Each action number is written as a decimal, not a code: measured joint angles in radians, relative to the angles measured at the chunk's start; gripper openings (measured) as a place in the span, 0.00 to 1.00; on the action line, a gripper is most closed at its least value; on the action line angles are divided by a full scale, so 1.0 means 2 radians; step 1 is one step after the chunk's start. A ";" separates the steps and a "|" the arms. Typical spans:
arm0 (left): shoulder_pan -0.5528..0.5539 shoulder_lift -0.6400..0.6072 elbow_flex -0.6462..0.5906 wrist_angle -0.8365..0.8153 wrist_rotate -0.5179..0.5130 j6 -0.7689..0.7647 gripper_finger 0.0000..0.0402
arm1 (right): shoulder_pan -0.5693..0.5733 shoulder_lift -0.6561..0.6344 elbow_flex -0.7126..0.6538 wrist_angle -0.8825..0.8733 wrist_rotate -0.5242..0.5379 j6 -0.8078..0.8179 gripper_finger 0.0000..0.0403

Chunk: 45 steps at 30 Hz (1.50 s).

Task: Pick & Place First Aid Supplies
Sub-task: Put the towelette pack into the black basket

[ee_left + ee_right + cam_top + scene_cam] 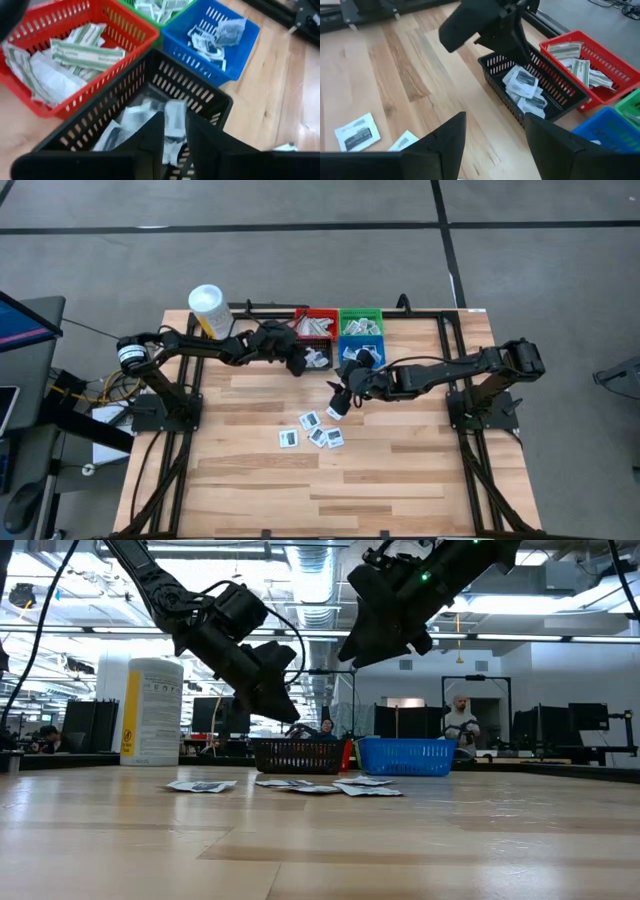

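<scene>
Left fingers (pixel 175 137) slightly apart over the black bin (pixel 200 95), a white packet (pixel 175 117) in the gap, grip unclear. Right fingers (pixel 495 135) wide open, empty, loose packets (pixel 312 431) on worktop (pixel 400 470) below them.

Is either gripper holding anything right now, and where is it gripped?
The right gripper is open and empty. Between the left gripper's fingers, over the black bin, sits a white packet; whether it is pinched or released cannot be told.
</scene>
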 joint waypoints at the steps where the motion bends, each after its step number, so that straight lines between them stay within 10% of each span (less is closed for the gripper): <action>1: 0.000 0.000 0.000 -0.005 0.000 0.000 0.20 | 0.000 0.000 0.000 -0.004 0.000 0.000 0.48; 17: -0.008 -0.028 0.000 -0.100 0.088 -0.002 0.20 | 0.027 0.125 -0.001 -0.011 -0.136 0.081 0.44; 45: -0.088 -0.139 -0.121 -0.007 0.100 -0.050 0.19 | 0.043 0.194 0.003 -0.035 -0.094 0.027 0.38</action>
